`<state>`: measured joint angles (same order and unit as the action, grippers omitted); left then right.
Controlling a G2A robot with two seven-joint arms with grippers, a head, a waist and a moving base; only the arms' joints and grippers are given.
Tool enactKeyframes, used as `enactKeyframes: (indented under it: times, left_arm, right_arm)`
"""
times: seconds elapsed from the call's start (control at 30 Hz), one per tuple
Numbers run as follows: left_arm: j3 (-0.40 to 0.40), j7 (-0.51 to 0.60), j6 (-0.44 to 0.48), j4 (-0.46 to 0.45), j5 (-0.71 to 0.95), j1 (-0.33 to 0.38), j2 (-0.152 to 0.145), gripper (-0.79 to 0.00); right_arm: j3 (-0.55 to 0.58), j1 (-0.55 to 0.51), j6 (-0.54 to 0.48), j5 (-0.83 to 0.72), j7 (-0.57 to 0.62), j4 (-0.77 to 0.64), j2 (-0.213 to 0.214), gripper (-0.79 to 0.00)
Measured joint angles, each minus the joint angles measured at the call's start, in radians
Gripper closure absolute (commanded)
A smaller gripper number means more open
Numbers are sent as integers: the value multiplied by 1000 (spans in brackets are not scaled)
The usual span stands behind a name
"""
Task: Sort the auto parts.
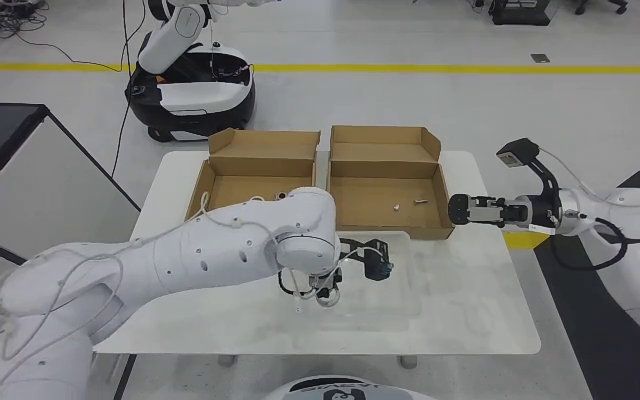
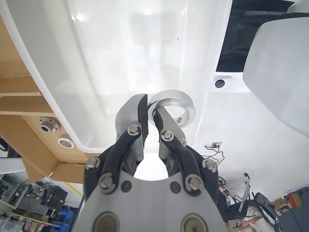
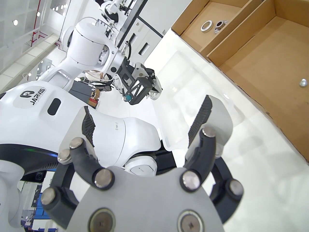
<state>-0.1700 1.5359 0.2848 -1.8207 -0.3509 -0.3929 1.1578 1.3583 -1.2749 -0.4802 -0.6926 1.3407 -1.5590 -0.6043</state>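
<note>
- Ring (image 2: 187,108) is pinched through its wall by the left pincer (image 2: 150,108), one finger inside the hole, at the tray (image 1: 405,285).
- Thin hold, I'd say: lift straight, then swing slowly to the far left box (image 1: 232,192), where a second ring (image 3: 207,26) lies.
- Right pincer (image 1: 458,209) hangs spread, by the right box (image 1: 385,205).

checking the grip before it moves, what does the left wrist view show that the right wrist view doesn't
Left wrist view only: how the left gripper grips the silver metal ring, one finger through its hole, the other outside.
Right wrist view only: the open right gripper and a small silver metal part in the second brown cardboard box.
Both: the left gripper, the translucent white plastic tray, and the first brown cardboard box holding another silver ring and a flanged silver metal part.
</note>
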Motion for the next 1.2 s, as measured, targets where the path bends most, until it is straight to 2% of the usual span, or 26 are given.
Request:
enactKeyframes:
  times: [0.1,0.17,0.37,0.53,0.73,0.97,1.2]
  left_arm:
    - [-12,-22,7,10,19,-15,-3,0]
    - [-50,-94,18,30,52,-30,-14,0]
    - [-205,-260,66,28,152,-97,-79,0]
    - [-305,-307,203,28,268,-189,-134,0]
    - [-390,-356,350,48,371,-288,-179,0]
    - [-439,-472,473,76,497,-362,-217,0]
    - [-426,-595,596,107,624,-374,-248,0]
  right_arm:
    - [0,0,0,0,0,0,0,-785]
    - [0,0,0,0,0,0,0,-785]
    - [0,0,0,0,0,0,0,-785]
    - [0,0,0,0,0,0,0,-785]
    - [0,0,0,0,0,0,0,-785]
    - [0,0,0,0,0,0,0,-785]
    - [0,0,0,0,0,0,0,-785]
